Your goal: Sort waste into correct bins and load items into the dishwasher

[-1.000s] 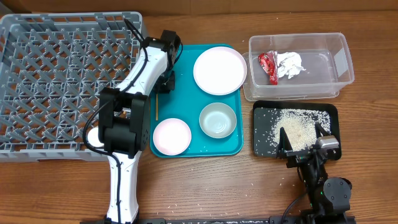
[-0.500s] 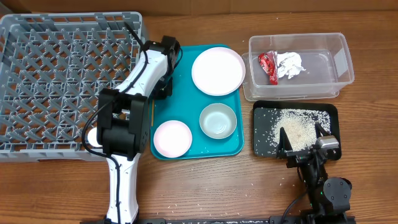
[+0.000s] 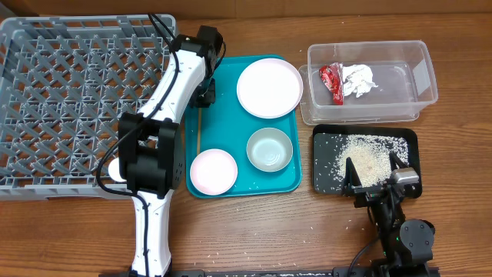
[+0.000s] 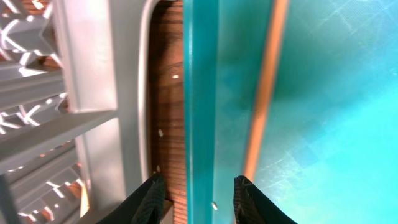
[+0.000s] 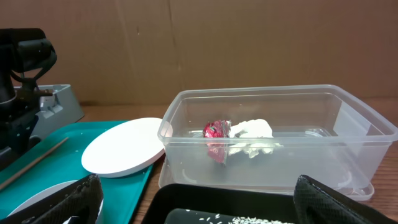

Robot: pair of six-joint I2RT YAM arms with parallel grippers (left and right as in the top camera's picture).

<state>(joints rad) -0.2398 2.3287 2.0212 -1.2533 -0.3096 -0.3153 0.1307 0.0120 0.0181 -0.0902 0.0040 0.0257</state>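
Note:
My left gripper [image 4: 199,200] hangs open astride the teal tray's left rim [image 4: 199,93], between the dishwasher rack [image 3: 69,100] and a wooden chopstick [image 4: 264,93] lying on the tray [image 3: 197,131]. Nothing is held. On that tray sit the white plate [image 3: 269,87], the pink bowl [image 3: 212,170] and the grey-green bowl [image 3: 269,148]. The clear tub [image 3: 427,81] holds the red wrapper [image 3: 331,81] and white tissue [image 3: 358,79]. Rice [image 3: 367,158] is heaped in the black tray [image 3: 327,181]. My right gripper [image 3: 374,175] stands wide open and empty at that tray's near edge.
The rack's grey wall [image 4: 93,81] is close beside my left finger, with a strip of bare wood [image 4: 168,93] between it and the teal tray. Stray rice grains [image 3: 231,206] dot the table in front. A white rounded thing [image 3: 114,169] shows beside the left arm's elbow.
My left gripper has risen over the teal tray's left edge, uncovering more of the chopstick. The right arm has stayed still.

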